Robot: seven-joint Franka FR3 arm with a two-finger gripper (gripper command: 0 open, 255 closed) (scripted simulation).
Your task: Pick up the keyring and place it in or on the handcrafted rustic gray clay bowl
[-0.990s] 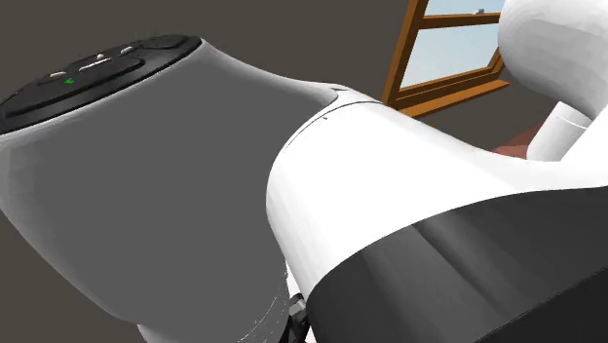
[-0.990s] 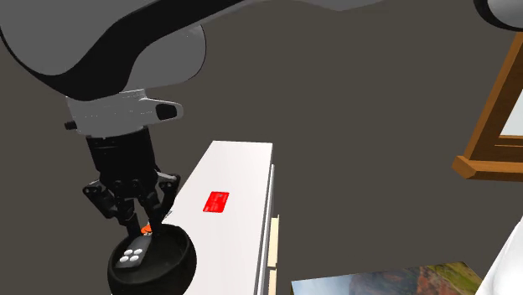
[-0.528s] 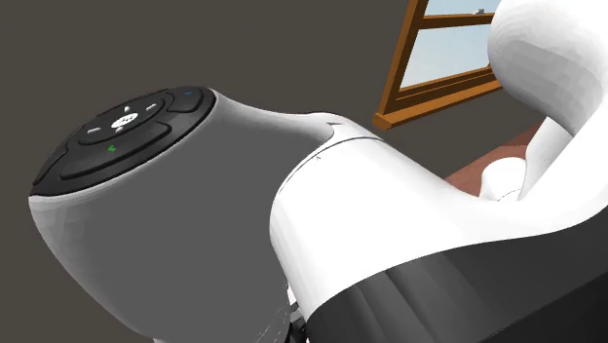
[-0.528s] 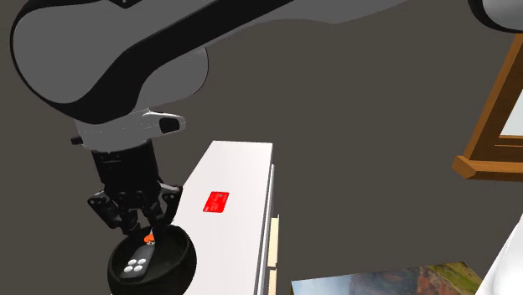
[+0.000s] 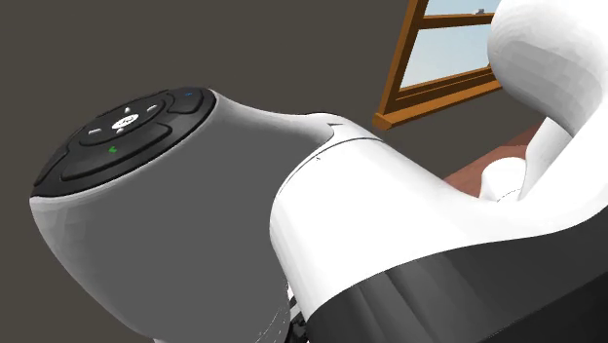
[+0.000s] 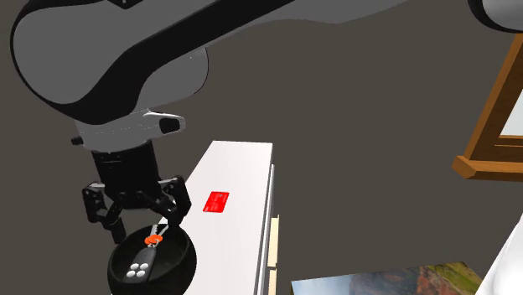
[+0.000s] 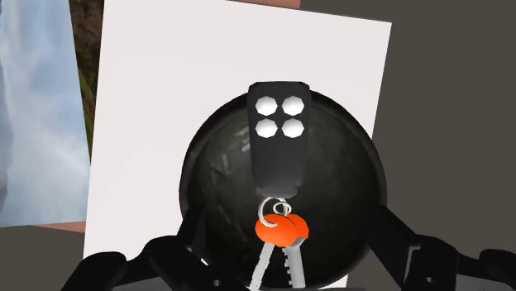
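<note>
White arm (image 5: 390, 214) arched over, pincer (image 6: 137, 216) pointing down, fingers (image 6: 97, 209) spread apart

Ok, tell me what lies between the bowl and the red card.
Only bare white tabletop separates bowl from card, in the second exterior view.

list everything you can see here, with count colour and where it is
keyring: 1, black fob with four white buttons, orange tag, silver keys; lying in the bowl
bowl: 1, black; on the near end of the table, under the gripper
card: 1, red; flat on the table, beyond the bowl
table: 1, white top; long, running away from the bowl
window: 1, brown wooden frame; second exterior view's right
painting: 1, landscape; second exterior view's lower edge
arm: 1, white with dark joints; reaching over the table
gripper: 1, black; open, just above the bowl, fingers apart and not touching the keyring
</note>
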